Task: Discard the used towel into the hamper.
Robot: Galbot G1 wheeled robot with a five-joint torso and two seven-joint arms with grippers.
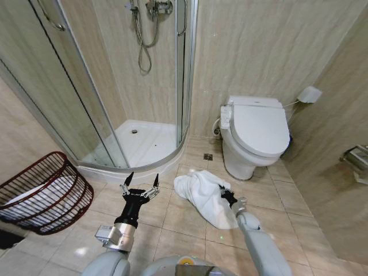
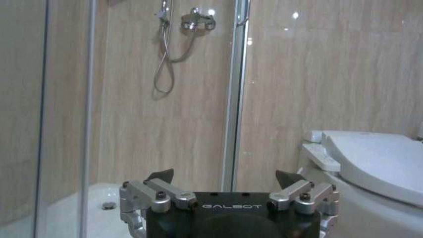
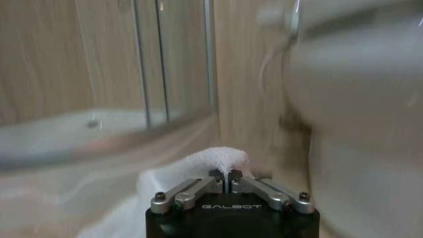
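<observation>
Scanning left to right across the bathroom floor:

Hamper: the hamper [image 1: 43,192], a dark reddish-brown open-weave wire basket, sits at the far left on the floor tiles [image 1: 184,221], tipped so its mouth faces up and toward the robot (something pale shows through the wires; what it is cannot be told).

Shower: the shower enclosure [image 1: 109,86] stands behind and just right of the hamper, with its white tray [image 1: 141,141] and the hose [image 1: 144,40] hanging on the wall.

Left gripper: the left gripper [image 1: 140,188] hovers above the tiles in front of the shower's curved step, fingers spread wide with nothing between them; its wrist view shows the same gap, the left gripper [image 2: 225,177] pointing at the glass edge and wall.

Towel: the towel [image 1: 204,198], white and crumpled, lies on the tiles right of centre, between the left gripper and the toilet's base, well apart from the hamper.

Right gripper: the right gripper [image 1: 226,194] is down at the towel's right side; in its wrist view the right gripper [image 3: 226,174] has its fingers pressed together, pinching a peak of the towel [image 3: 215,158].

Toilet: the toilet [image 1: 256,135], lid down, stands behind and right of the towel.
</observation>
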